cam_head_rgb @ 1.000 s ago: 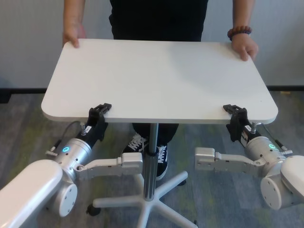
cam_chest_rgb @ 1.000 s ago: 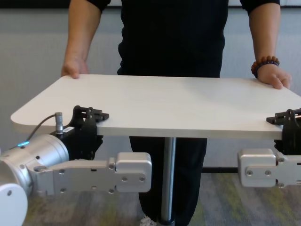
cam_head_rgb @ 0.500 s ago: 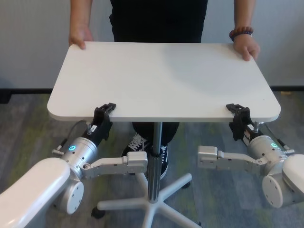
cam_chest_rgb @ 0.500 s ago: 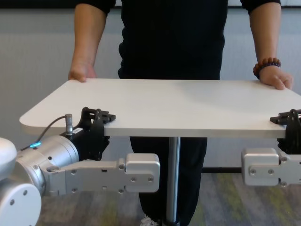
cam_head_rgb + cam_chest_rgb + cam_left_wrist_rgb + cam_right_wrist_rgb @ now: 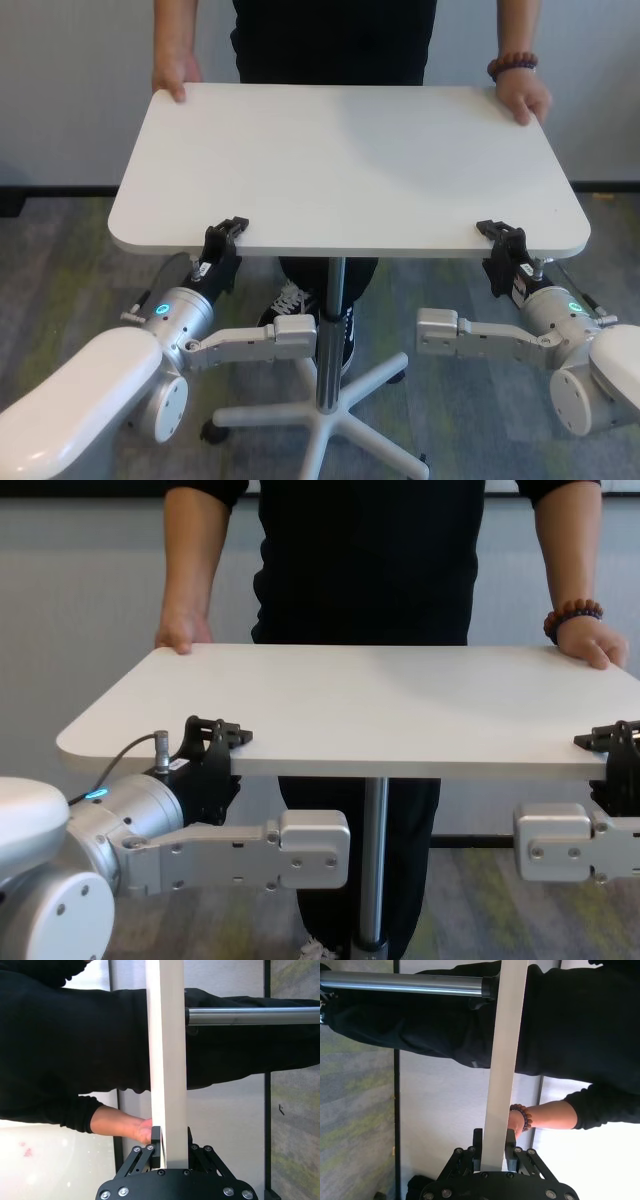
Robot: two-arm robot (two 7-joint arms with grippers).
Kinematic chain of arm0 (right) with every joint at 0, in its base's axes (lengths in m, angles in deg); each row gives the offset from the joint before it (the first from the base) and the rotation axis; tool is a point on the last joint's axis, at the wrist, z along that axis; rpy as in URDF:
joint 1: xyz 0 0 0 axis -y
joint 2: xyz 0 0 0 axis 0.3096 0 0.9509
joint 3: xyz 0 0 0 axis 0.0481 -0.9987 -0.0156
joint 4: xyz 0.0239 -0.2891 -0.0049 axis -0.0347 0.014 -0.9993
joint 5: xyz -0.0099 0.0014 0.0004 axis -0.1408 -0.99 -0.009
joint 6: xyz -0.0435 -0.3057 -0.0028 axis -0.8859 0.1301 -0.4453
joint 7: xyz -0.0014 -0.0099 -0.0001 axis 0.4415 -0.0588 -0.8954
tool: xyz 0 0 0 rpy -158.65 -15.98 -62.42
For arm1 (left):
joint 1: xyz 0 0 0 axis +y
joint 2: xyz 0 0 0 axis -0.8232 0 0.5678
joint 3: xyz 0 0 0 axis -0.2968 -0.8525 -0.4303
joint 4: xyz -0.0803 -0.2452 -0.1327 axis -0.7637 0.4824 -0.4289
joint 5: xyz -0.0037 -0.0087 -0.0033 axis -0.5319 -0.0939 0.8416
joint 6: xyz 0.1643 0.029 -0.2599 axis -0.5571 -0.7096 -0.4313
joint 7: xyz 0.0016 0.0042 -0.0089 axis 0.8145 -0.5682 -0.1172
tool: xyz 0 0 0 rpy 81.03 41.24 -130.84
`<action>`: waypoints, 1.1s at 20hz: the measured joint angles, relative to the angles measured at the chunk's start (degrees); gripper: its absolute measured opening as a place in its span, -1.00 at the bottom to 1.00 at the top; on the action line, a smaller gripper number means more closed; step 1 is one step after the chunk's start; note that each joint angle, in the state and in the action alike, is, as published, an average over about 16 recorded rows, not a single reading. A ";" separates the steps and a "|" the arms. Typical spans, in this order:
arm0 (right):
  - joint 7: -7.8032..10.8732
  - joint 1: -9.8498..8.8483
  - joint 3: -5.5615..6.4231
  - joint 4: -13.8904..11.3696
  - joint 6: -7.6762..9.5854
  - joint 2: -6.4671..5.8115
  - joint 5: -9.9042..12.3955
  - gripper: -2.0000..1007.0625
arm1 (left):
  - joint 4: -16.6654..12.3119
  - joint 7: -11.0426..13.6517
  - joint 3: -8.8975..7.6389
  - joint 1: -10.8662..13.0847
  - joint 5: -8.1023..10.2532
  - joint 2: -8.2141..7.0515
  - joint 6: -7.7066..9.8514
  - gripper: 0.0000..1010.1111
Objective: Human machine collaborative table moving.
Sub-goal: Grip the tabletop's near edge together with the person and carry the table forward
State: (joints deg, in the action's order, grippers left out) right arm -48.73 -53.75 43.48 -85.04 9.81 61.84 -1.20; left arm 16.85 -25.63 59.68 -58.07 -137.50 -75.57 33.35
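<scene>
The white table (image 5: pixel 350 160) stands on a silver centre pole (image 5: pixel 328 330) between me and the human (image 5: pixel 335 40). The human in a black T-shirt holds the far edge with both hands, a bead bracelet (image 5: pixel 508 66) on one wrist. My left gripper (image 5: pixel 224 238) is shut on the table's near edge toward its left corner; in the left wrist view (image 5: pixel 170 1145) its jaws clamp the thin edge (image 5: pixel 167 1060). My right gripper (image 5: pixel 503 238) is shut on the near edge toward the right corner, as the right wrist view (image 5: pixel 492 1147) shows. Both also show in the chest view: left gripper (image 5: pixel 215 738), right gripper (image 5: pixel 612 742).
The table's white star base (image 5: pixel 320 420) with castors stands on grey carpet (image 5: pixel 60 260). The human's sneakers (image 5: pixel 290 300) are beside the pole. A pale wall (image 5: pixel 70 90) with a dark skirting runs behind the human.
The table, the human's hands and my left gripper have shifted to the right. The right gripper has shifted only slightly. Both grippers keep hold of the edge.
</scene>
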 joint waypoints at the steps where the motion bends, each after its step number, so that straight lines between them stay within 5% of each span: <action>1: -0.11 0.14 -0.05 0.36 -0.05 0.07 0.02 -0.52 | 0.57 -0.18 0.12 -0.29 0.00 0.23 -0.03 -0.50; 22: -1.26 2.55 -1.30 6.20 -1.25 1.46 1.32 -0.52 | 8.81 -2.92 2.02 -4.38 0.30 3.17 -0.49 -0.50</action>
State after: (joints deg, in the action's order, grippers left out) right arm -49.99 -51.20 42.18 -78.84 8.56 63.30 0.13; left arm 25.65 -28.55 61.70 -62.44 -137.20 -72.39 32.86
